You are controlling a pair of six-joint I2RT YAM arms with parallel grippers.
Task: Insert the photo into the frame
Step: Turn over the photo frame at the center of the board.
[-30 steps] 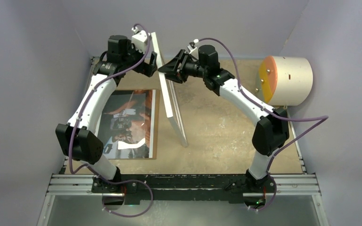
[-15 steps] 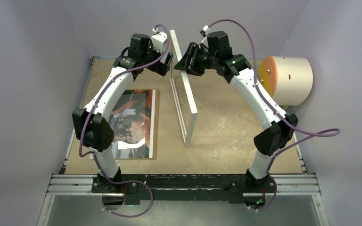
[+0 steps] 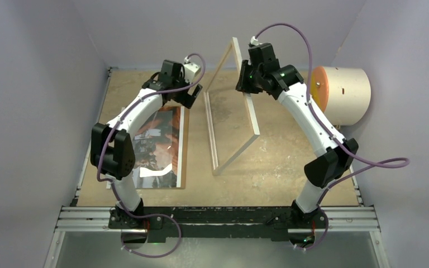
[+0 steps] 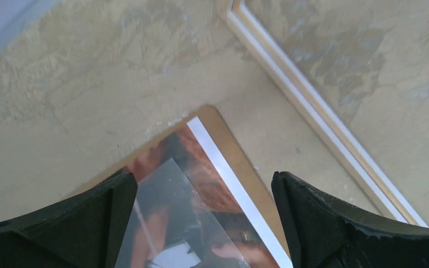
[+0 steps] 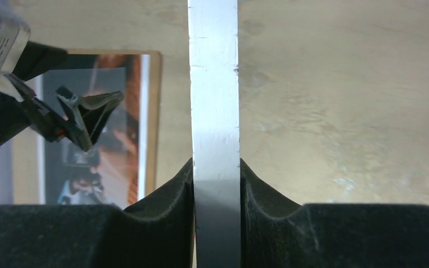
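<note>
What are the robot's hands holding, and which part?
The right gripper pinches the frame by its raised upper rim. The left gripper is open above the photo, holding nothing.

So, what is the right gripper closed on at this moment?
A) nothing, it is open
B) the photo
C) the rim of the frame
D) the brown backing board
C: in the right wrist view, the right gripper has its jaws pressed against both sides of the silver-white rim of the frame.
</note>
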